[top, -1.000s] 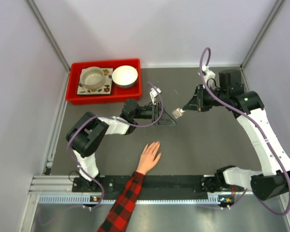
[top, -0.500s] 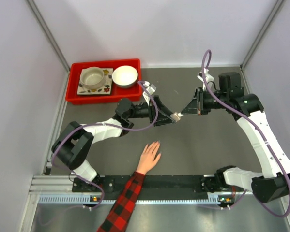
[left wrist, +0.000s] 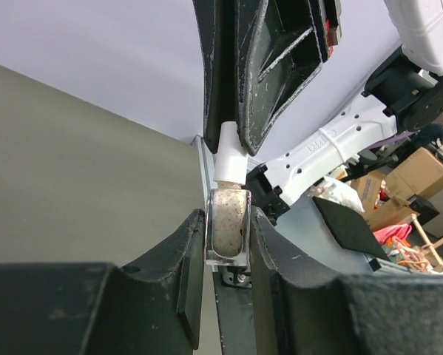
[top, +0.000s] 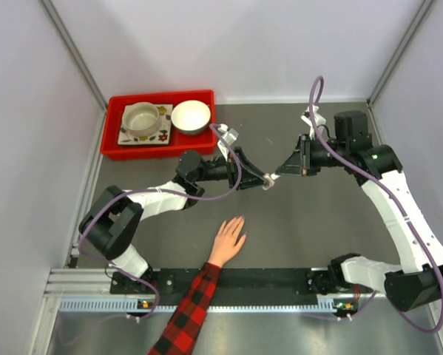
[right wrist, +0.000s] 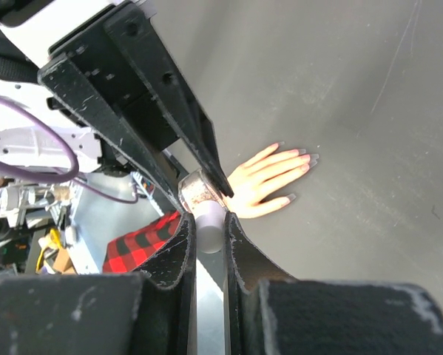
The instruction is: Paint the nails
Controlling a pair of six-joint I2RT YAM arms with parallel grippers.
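A small glass nail polish bottle with pale speckled polish and a white cap hangs in mid-air between both grippers. My left gripper is shut on the glass body. My right gripper is shut on the cap, which also shows in the left wrist view. A light-skinned hand with a red-and-black plaid sleeve lies flat on the table below. Its nails are long and greyish at the fingertips.
A red tray stands at the back left with a white bowl and a beige cup on a flowered plate. Grey walls enclose the table on three sides.
My left gripper has swung up and right to the bottle that my right gripper held, and has shut on its glass body. The hand has not moved.
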